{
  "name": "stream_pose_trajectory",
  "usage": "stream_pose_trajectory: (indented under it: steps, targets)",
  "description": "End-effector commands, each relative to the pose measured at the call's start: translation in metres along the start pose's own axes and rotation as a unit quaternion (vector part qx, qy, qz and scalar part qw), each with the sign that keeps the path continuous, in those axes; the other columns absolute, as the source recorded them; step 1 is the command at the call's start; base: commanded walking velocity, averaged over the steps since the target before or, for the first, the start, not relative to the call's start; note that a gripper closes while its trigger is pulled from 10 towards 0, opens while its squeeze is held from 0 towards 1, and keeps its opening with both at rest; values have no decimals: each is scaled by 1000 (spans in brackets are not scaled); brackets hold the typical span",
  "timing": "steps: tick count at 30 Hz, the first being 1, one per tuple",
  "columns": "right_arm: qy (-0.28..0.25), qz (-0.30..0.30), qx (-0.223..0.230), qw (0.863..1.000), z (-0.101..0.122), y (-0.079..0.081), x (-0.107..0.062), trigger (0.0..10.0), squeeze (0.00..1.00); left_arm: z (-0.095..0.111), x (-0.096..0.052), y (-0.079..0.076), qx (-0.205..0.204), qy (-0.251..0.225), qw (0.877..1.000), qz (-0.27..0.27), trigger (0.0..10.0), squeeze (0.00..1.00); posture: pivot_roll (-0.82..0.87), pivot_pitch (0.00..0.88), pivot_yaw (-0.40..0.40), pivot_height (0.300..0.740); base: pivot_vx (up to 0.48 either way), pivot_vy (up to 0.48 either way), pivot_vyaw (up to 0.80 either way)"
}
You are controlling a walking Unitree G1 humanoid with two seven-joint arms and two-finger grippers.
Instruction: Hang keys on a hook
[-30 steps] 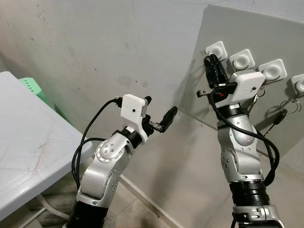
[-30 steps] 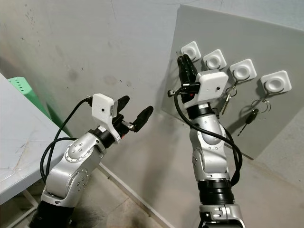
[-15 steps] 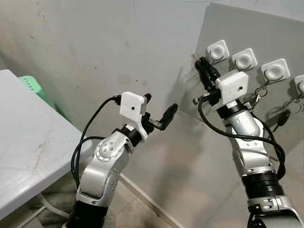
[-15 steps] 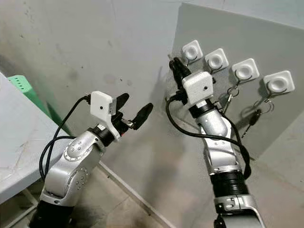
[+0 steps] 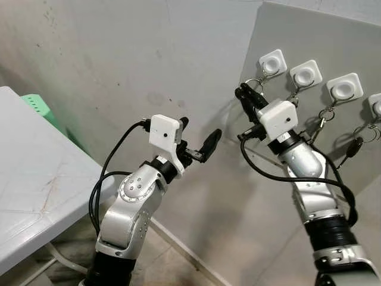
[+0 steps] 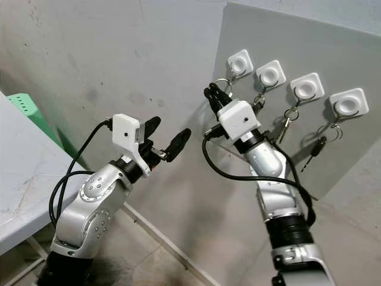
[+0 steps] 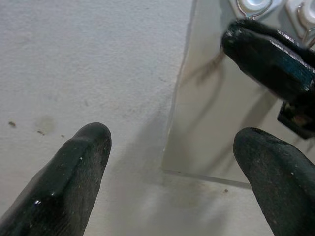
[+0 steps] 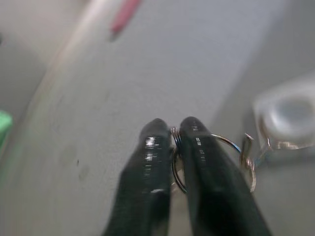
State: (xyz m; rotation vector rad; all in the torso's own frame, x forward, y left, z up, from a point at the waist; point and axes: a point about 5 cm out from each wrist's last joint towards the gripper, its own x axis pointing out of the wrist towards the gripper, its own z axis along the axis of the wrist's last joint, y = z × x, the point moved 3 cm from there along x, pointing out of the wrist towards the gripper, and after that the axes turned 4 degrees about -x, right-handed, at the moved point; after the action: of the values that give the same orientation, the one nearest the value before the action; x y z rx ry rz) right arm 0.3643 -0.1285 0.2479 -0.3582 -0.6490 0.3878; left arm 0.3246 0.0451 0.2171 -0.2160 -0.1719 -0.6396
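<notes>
Four white hooks sit in a row on a grey board [image 5: 297,36]. My right gripper [image 5: 245,95] is just below and left of the first hook [image 5: 272,62], shut on a silver key ring [image 8: 231,145] pinched between its fingertips. The ring [image 6: 221,83] reaches up to that hook's wire; whether it is looped over it I cannot tell. Other keys hang from the third hook [image 5: 343,87] and the fourth hook [image 6: 346,103], one with a black head [image 5: 356,143]. My left gripper [image 5: 199,134] is open and holds nothing, out in front of the wall, left of the board.
A white table [image 5: 30,179] stands at the left, with a green crate [image 5: 41,110] behind it. The bare concrete wall runs behind both arms. The board's lower edge [image 7: 197,172] is against the wall, well above the floor.
My right gripper has swung left and down from in front of the first hook to just below it, uncovering the key ring. The left arm has barely moved.
</notes>
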Motion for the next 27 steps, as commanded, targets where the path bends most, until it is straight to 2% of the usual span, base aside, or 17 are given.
stream_pose_trajectory:
  steps: [1, 2, 4, 10, 16, 20, 22, 25, 26, 27]
  targets:
    - [11, -23, 24, 999, -5, -9, -6, 10000, 1000, 6, 0, -1, 2, -11, 1000, 2, 10000, 0, 34, 28, -73, 740, 0, 0, 0]
    - [13, -53, 68, 996, -8, -11, -9, 10000, 1000, 5, 0, 0, 2, -9, 1000, 9, 10000, 0, 35, 27, -74, 740, 0, 0, 0]
    - [17, -87, 119, 989, -13, -13, -14, 10000, 1000, 4, -1, 2, 0, -9, 1000, 15, 10000, 0, 36, 26, -75, 740, 0, 0, 0]
    - [29, -119, 187, 975, -23, -5, -28, 10000, 1000, -1, -4, 10, 0, -7, 999, 44, 10000, 0, 34, 20, -73, 740, 0, 0, 0]
    - [68, -95, 179, 977, -38, 17, -46, 10000, 1000, -18, -11, 23, -4, 7, 996, 83, 10000, 0, 32, 16, -68, 740, 0, 0, 0]
    - [85, -85, 180, 976, -46, 25, -52, 10000, 1000, -28, -14, 29, -4, 16, 995, 101, 10000, 0, 34, 17, -66, 740, 0, 0, 0]
    - [112, -71, 171, 976, -57, 34, -60, 10000, 1000, -43, -18, 39, -6, 28, 992, 120, 10000, 0, 35, 19, -66, 740, 0, 0, 0]
    - [159, -54, 166, 972, -78, 47, -76, 10000, 1000, -78, -27, 59, -24, 67, 983, 171, 10000, 0, 30, 21, -62, 740, 0, 0, 0]
    - [170, -52, 164, 970, -82, 49, -80, 10000, 941, -84, -30, 62, -25, 73, 981, 179, 10000, 0, 29, 20, -61, 740, 0, 0, 0]
    - [184, -50, 163, 968, -88, 52, -86, 10000, 0, -92, -34, 66, -25, 79, 978, 190, 10000, 0, 29, 20, -61, 740, 0, 0, 0]
